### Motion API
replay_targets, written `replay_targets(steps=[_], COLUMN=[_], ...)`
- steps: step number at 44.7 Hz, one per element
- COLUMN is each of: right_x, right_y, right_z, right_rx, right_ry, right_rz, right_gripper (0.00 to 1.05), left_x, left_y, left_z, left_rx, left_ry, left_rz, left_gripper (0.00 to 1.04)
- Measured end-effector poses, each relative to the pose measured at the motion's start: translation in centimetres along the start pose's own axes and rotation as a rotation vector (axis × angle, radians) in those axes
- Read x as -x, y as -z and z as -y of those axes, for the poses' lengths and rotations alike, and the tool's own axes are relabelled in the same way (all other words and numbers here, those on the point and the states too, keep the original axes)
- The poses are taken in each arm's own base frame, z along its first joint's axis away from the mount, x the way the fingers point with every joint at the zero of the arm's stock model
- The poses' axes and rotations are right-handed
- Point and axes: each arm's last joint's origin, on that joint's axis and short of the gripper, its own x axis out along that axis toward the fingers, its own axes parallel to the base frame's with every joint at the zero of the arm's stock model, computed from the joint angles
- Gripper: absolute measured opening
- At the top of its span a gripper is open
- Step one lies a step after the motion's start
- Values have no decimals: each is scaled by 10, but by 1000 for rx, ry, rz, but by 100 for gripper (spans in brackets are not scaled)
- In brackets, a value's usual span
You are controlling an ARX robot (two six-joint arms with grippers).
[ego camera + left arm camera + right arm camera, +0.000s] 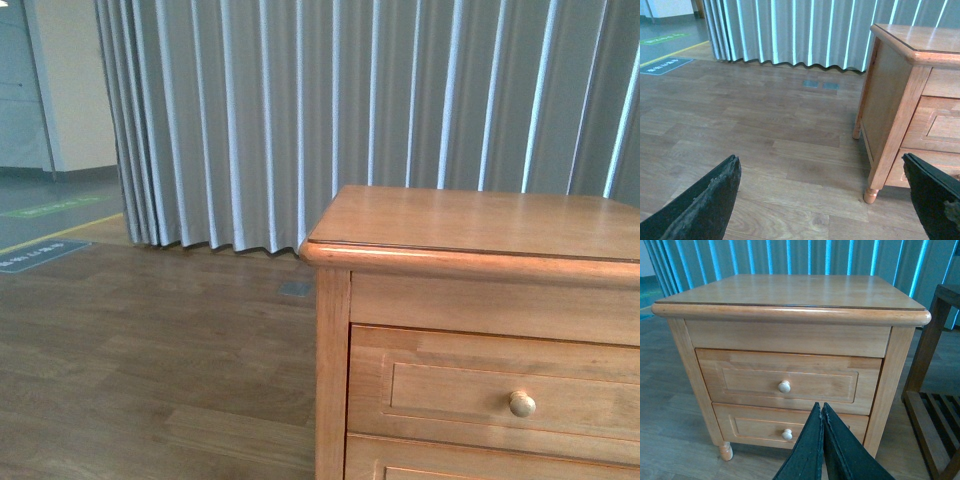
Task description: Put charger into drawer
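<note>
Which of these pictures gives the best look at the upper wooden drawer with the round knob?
The right wrist view: the honey-brown upper wooden drawer shows whole, shut, with its pale knob. The front view cuts off its right side; the left wrist view catches only a corner.

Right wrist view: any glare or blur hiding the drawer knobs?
Right wrist view: sharp, upper drawer and knob clear, soft sheen on the cabinet top only. Front view: slightly soft, knob visible. Left wrist view: curtain bright, no knob shown.

Drawer (789, 381) sitting flush shut, blocking its interior, bare floor (765, 140) lying open beside the cabinet (790, 295), slatted wooden rack (935, 405) standing close alongside, curtain (350, 100) hanging behind.
</note>
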Motion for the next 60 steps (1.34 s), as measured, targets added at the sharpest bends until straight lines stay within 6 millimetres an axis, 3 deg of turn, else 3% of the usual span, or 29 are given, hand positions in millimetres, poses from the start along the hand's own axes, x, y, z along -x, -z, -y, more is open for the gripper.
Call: replay_targets(steps=[25, 46, 60], right_x=[17, 18, 18], right_y=[3, 3, 3], right_z=[0, 0, 0], right_rx=[0, 1, 1], right_ry=[-3, -3, -3], right_rz=[-7, -5, -5], right_gripper=[2, 2, 50], left_x=[0, 0, 0], left_y=[0, 0, 0], left_z=[0, 0, 0], left_rx=[0, 0, 0], left_ry=[0, 0, 0], left_rz=[0, 0, 0], left_gripper=[99, 99, 99])
